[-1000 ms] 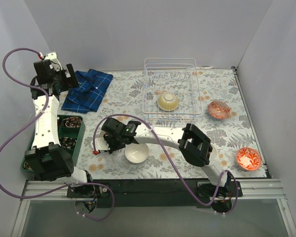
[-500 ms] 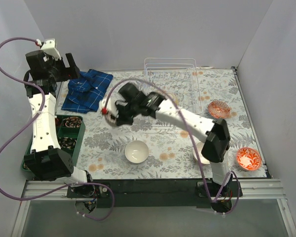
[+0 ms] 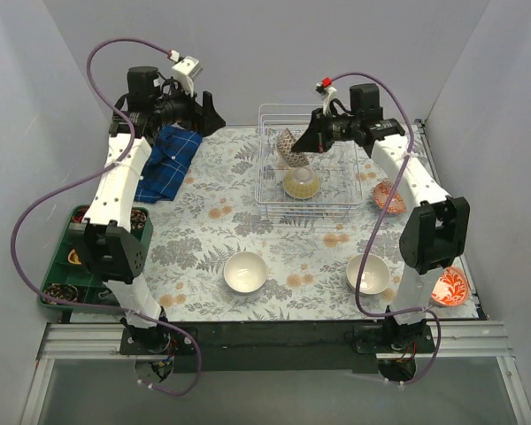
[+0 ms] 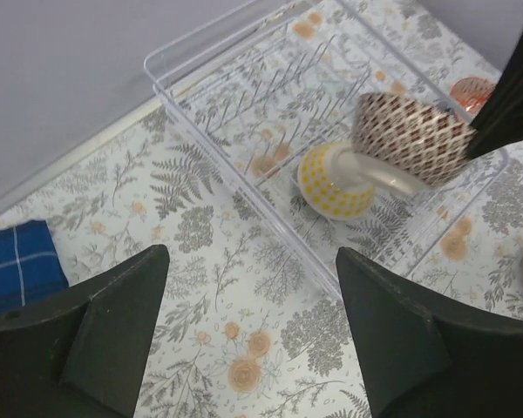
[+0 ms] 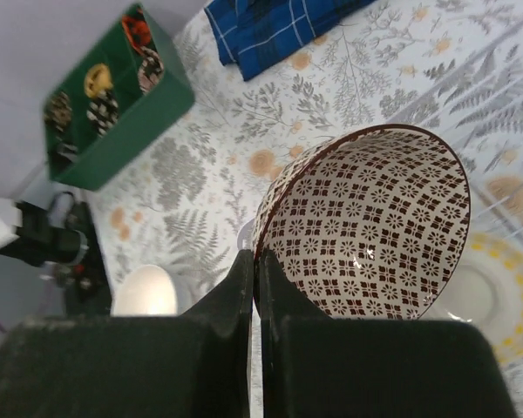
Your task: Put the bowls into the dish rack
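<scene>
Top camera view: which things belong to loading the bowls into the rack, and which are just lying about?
Job: dish rack, brown patterned bowl in the right tool, yellow dotted bowl in the rack, two white bowls, two red patterned bowls.
Lying about: blue plaid cloth, green compartment tray.
</scene>
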Controlling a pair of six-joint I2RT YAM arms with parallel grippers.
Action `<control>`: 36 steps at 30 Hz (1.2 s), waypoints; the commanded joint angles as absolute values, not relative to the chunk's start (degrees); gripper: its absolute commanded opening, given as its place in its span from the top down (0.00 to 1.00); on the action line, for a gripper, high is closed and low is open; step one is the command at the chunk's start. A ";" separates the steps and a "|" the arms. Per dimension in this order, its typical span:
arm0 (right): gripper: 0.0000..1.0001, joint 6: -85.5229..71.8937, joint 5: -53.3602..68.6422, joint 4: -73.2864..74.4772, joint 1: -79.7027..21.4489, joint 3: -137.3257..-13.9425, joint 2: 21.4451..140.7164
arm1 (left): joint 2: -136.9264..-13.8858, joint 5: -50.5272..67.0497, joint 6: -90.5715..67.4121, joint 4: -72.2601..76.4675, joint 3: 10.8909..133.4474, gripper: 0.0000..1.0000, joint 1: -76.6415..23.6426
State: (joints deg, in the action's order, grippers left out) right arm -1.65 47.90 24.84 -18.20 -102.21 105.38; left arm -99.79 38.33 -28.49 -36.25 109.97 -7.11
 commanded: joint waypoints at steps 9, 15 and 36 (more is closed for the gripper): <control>0.99 -30.50 63.63 0.97 -13.09 -95.18 105.29 | -107.40 29.98 -22.51 -37.45 113.21 0.23 -19.85; 0.99 -31.71 63.37 2.20 -12.22 -95.37 109.50 | -105.47 21.98 -22.32 -28.23 105.57 0.27 -20.30; 0.99 -66.53 66.97 -48.07 -7.82 -78.67 118.03 | -114.95 15.56 -24.87 -30.41 111.88 1.00 -29.88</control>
State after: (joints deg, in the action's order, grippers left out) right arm -61.43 65.25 -38.33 -7.88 -80.49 117.64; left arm -112.31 16.32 -25.39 -29.98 110.52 -27.94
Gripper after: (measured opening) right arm 0.039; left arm 0.010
